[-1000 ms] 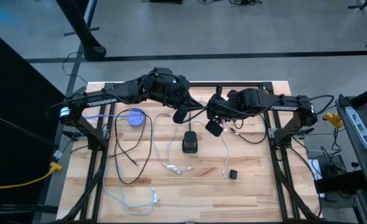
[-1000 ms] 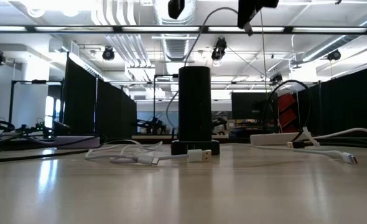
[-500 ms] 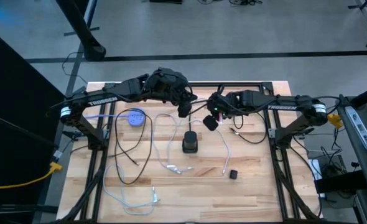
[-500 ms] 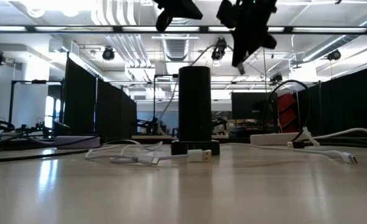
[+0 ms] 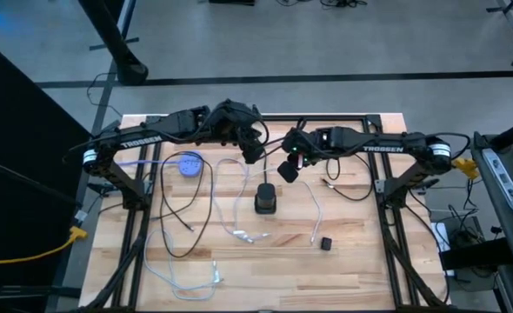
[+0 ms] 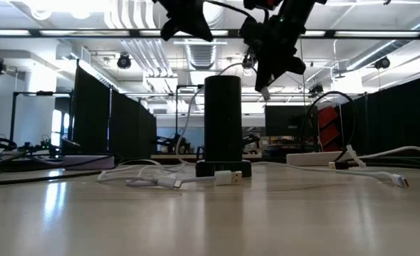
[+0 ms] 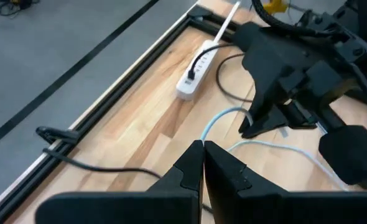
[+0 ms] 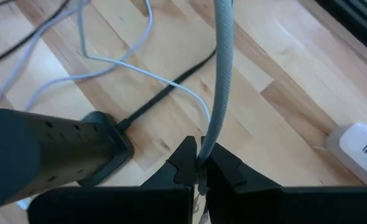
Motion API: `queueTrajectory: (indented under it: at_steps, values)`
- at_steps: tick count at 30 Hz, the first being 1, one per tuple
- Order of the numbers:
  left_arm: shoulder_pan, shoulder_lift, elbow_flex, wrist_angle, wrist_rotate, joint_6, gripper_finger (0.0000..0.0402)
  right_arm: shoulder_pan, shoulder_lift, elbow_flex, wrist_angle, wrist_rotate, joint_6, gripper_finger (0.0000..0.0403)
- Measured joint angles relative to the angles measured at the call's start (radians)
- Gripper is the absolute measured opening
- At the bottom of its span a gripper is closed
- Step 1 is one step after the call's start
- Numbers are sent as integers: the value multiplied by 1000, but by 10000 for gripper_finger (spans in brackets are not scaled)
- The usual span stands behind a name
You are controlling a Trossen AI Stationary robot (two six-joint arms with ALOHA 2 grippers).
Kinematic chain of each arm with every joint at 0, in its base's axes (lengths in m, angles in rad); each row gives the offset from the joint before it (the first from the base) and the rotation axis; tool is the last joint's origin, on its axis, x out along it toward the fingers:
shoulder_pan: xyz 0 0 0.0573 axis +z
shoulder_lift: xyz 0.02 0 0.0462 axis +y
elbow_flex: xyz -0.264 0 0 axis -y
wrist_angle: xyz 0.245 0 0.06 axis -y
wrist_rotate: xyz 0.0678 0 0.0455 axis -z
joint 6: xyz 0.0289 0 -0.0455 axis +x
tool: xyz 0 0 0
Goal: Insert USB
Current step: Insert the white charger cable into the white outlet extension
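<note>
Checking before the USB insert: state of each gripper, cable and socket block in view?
Left gripper: shut, empty, raised above the table.
Right gripper: shut on the grey cable, raised beside the tower.
Tower: upright on the table, black lead plugged in at its base.
White strip: flat by the table edge, one black plug in.
White USB plug: loose on the table before the tower.

Both grippers above the tower, a cable pinched in the right one

The right gripper (image 8: 199,163) has its fingers closed on a cable (image 8: 222,68) that runs forward from between the fingertips; the power tower (image 8: 43,152) stands beside and below them, and a power strip (image 8: 362,144) lies farther out on the table (image 5: 361,261). The left gripper (image 7: 202,155) faces the right gripper across the tower, its fingertips together; the power strip lies beyond them.
</note>
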Motion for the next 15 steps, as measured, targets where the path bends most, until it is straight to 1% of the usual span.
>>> queueTrajectory:
  at_steps: [10, 12, 15]
  values:
    - [0, -4, 1, 81, 15, 24, 0, 45, -25, 50, -13, -4, -29, 1]
    - [-3, 0, 1, 117, -6, 33, 0, 63, -30, 52, -7, -6, -30, 1]
    - [0, 8, 1, 163, -73, 69, 0, 85, -33, 54, -5, -50, -40, 1]
